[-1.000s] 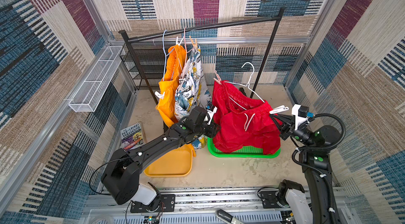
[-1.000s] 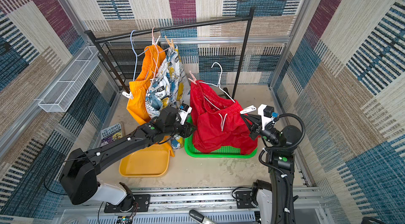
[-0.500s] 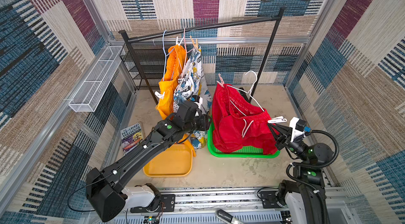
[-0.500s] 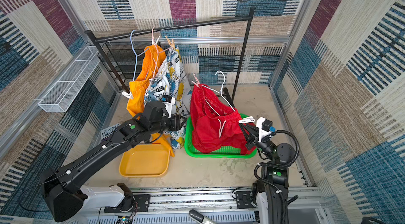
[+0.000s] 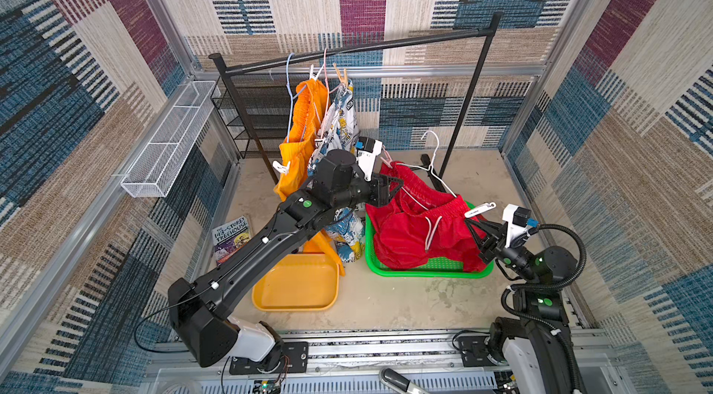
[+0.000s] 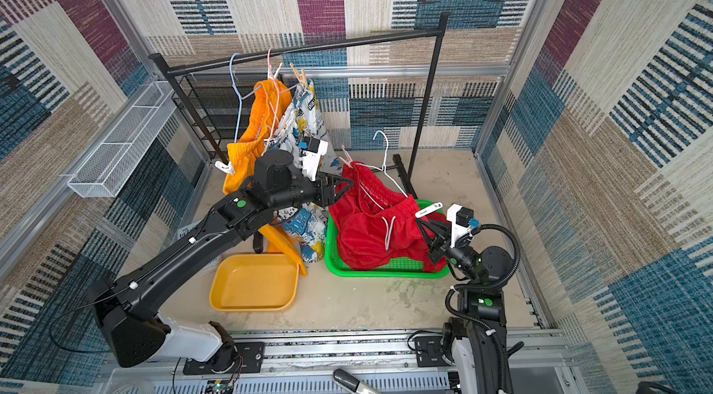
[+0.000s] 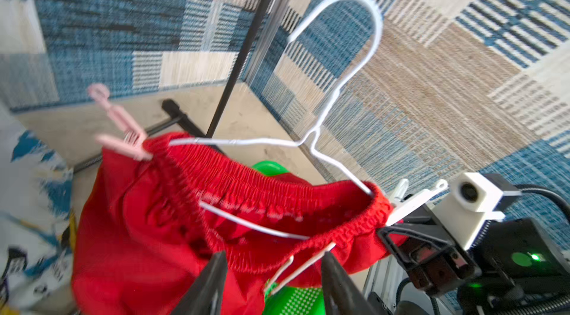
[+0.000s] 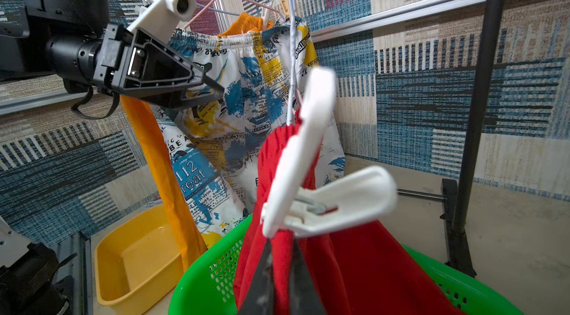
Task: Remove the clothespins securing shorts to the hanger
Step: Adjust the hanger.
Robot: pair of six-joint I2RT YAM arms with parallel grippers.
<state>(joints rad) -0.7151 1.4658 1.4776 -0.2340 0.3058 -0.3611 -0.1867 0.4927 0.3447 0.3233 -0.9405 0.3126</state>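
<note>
Clearly, the red drawstring shorts (image 5: pixel 409 234) were away from the black metal rail (image 5: pixel 386 46) and pinned to a white wire hanger (image 7: pixel 311 139), whose hook stood free in the air. Their lower part lay in the green plastic basket (image 5: pixel 424 271) on the beige bench (image 5: pixel 424 303). A white plastic clothespin (image 8: pixel 308 174) clamped one end of the elastic waistband, and a pale pink clothespin (image 7: pixel 120 131) clamped the opposite end. The right fingers (image 8: pixel 262 285) were closed on a fold of the red cloth just beneath the white plastic clothespin, which stuck out above them in both top views. The left fingers (image 7: pixel 212 285) stood apart from each other, near the end of the waistband with the pale pink clothespin. In the left wrist view the front of the waistband and a white drawstring showed between them, but I could not tell if they touched the cloth. Beside the left arm, the bright orange shorts (image 5: pixel 304 118) and the white shorts with blue and yellow print (image 5: pixel 341 122) hung from the rail on their own thin hangers. A tan clothespin (image 5: pixel 341 73) sat at the top of the printed pair and a small white clothespin (image 5: pixel 281 168) at the lower side of the orange pair. A yellow plastic tray (image 5: pixel 297 288) lay on the bench in front of them.
</note>
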